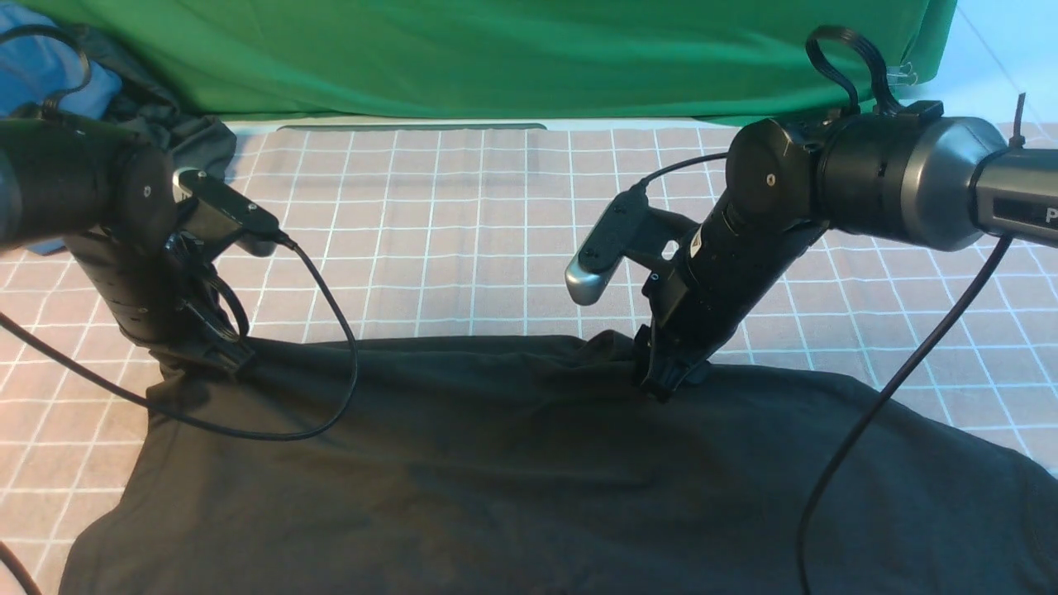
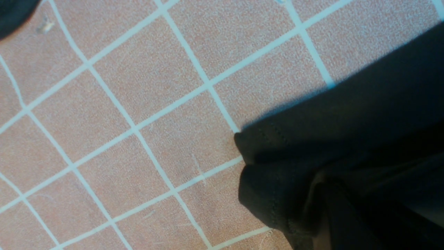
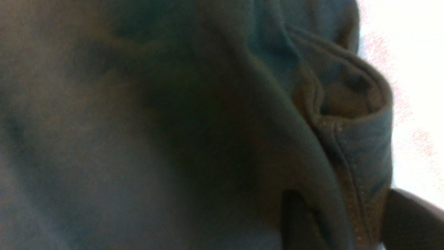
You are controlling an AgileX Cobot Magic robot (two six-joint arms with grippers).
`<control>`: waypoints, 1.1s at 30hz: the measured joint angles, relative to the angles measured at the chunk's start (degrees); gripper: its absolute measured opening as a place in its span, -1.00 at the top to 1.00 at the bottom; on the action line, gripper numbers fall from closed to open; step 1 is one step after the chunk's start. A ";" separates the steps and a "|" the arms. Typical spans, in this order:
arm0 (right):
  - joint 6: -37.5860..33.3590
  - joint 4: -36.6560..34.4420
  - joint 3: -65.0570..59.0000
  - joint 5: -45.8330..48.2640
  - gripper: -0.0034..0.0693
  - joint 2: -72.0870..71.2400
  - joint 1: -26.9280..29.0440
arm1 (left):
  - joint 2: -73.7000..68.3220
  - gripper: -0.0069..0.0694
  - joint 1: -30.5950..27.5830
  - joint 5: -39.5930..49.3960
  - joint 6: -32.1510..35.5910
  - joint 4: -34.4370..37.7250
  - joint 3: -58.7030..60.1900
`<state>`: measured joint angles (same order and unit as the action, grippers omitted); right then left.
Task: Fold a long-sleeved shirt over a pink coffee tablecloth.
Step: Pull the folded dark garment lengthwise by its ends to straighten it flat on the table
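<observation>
A wide dusty-pink coffee tablecloth (image 1: pixel 463 231), ruled with a thin white grid of squares, is spread flat across the work surface, and its fine, grainy weave is shown in the left wrist view. Its near part is covered by a large black cotton long-sleeved shirt (image 1: pixel 529 479). The shirt is cut off by the lower and right edges of the front view, so sleeves, collar and print cannot be made out. A plain bright green cloth (image 1: pixel 496 58) is draped in soft folds along the far side. At the shirt's far edge the left gripper (image 1: pixel 221 357) is set on the left corner and is closed. A stitched, bunched corner of fabric is drawn into it, though its fingers are hidden in its own wrist view. The right gripper (image 1: pixel 665 384) is pressed onto a raised pucker near the middle of that edge. In the blurred right wrist view a rolled, stitched hem is seen between two dark fingers (image 3: pixel 295 218) held apart, and whether the cloth is pinched cannot be told.
</observation>
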<state>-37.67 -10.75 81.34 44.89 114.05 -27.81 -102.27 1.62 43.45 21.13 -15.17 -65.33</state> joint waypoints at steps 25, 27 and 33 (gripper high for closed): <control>7.51 7.92 3.97 -0.76 0.78 0.00 0.20 | 0.00 0.74 0.04 -2.19 -5.21 -3.91 0.00; 7.51 8.03 4.35 -2.03 0.78 0.00 0.27 | 0.00 0.74 0.04 -3.22 -5.33 -4.12 0.00; 7.79 8.21 4.56 -4.18 0.78 0.99 0.51 | 0.00 0.74 0.04 -5.69 -5.33 -4.91 0.00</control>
<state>-29.88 -2.54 85.90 40.70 115.03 -27.30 -102.27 1.66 37.77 15.80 -20.08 -65.33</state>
